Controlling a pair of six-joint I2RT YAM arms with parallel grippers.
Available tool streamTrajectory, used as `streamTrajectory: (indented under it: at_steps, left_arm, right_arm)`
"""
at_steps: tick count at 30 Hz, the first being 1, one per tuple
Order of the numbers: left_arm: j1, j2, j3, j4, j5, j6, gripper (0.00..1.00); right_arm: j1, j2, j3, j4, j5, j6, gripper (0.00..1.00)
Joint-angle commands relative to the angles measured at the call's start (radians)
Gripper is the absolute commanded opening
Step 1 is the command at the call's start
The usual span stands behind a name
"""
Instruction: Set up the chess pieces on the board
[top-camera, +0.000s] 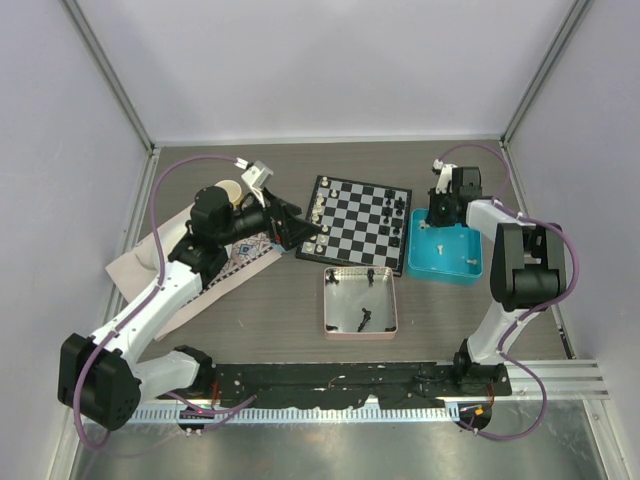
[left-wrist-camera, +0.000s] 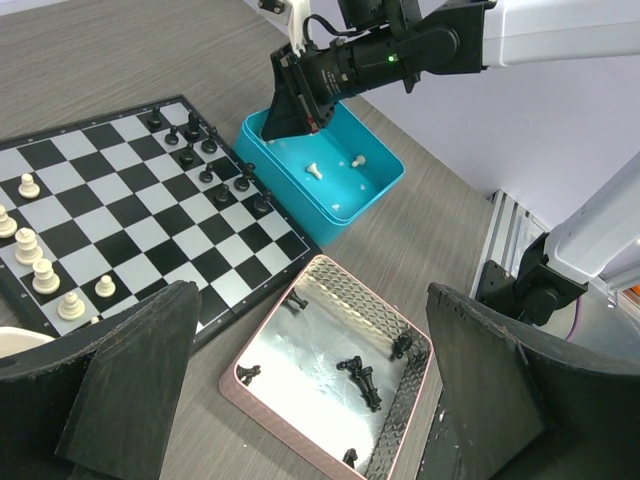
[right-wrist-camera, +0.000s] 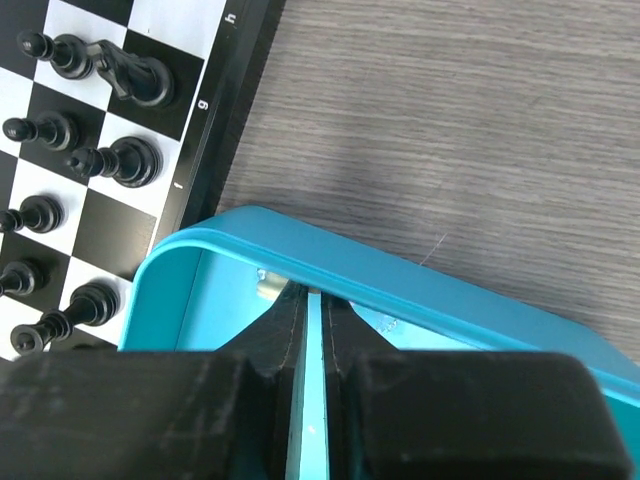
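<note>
Three white pieces (left-wrist-camera: 314, 170) share blue tray (left-wrist-camera: 285, 195) with closed right claw (right-wrist-camera: 308, 298); left claw (left-wrist-camera: 312, 385) gapes.

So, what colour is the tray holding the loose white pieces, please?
Turquoise tray, clearest in left wrist view.

Chess pieces (right-wrist-camera: 130, 160) glossy plastic; blue tray (right-wrist-camera: 400, 280) glossy; table (right-wrist-camera: 450, 120) woodgrain.

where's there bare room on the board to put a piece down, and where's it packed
The middle of the board is bare, bordered by the white pieces along its left edge and the black pieces along its right; both edges are crowded. Off the board, bare table lies between the pink tray and the cloth.
</note>
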Motion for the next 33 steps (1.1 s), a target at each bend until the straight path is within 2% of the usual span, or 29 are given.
streamTrajectory:
  at_steps: [1, 11, 16, 19, 23, 28, 33]
  left_arm:
    - [-0.002, -0.035, 0.015, 0.026, 0.006, 0.013, 1.0]
    - [-0.002, -0.039, 0.021, 0.018, 0.007, 0.018, 1.0]
    - [-0.002, -0.058, 0.021, 0.007, -0.008, 0.034, 1.0]
    - [-0.002, -0.067, 0.021, -0.006, -0.023, 0.05, 1.0]
    - [-0.002, -0.091, 0.022, -0.034, -0.05, 0.074, 0.99]
    - [-0.002, -0.127, 0.021, -0.083, -0.095, 0.103, 1.0]
    - [-0.002, -0.185, 0.005, -0.157, -0.14, 0.139, 1.0]
  right_arm:
    - [0.006, -0.103, -0.012, -0.015, 0.02, -0.037, 0.05]
    - [0.006, -0.281, -0.04, -0.173, -0.001, -0.127, 0.04]
    - [0.015, -0.356, -0.003, -0.249, -0.084, -0.143, 0.04]
    - [0.1, -0.367, 0.045, -0.278, -0.118, -0.141, 0.04]
    - [0.207, -0.307, 0.143, -0.283, -0.159, -0.109, 0.04]
    - [0.371, -0.119, 0.296, -0.257, -0.176, -0.064, 0.04]
    - [0.462, 0.062, 0.434, -0.252, -0.153, -0.063, 0.04]
